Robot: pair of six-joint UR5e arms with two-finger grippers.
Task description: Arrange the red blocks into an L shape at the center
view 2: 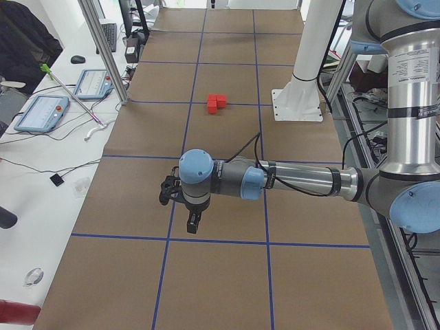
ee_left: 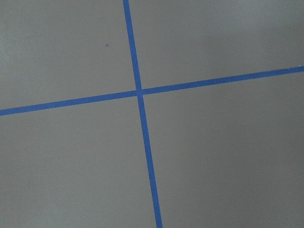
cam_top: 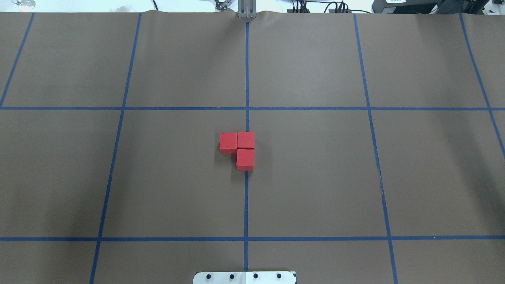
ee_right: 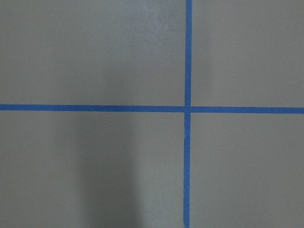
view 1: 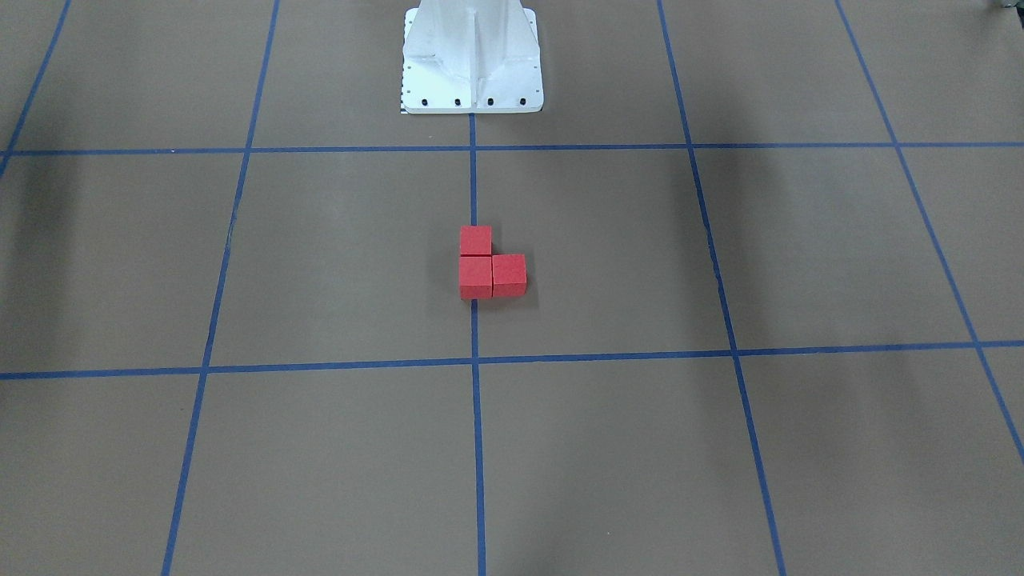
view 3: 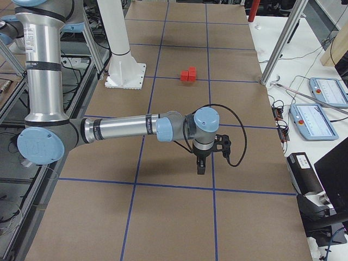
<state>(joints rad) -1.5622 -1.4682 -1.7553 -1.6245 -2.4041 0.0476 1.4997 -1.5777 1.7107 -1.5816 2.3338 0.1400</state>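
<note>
Red blocks point(cam_top: 245, 141): three, touching in an L, sitting on the middle blue line point(cam_top: 246, 201) at the center of the floor point(cam_top: 300, 157). The task looks finished. My left gripper point(view 2: 193, 221) and right gripper point(view 3: 200, 165): well apart from the blocks, seemingly empty. I cannot tell how wide they are from these side views.

A robotics lab: robot arms point(view 2: 302, 182) over a brown counter point(cam_top: 276, 177) gridded with blue tape point(cam_top: 246, 79), aluminium frame posts point(view 2: 102, 48), control tablets point(view 2: 41, 113) alongside.
</note>
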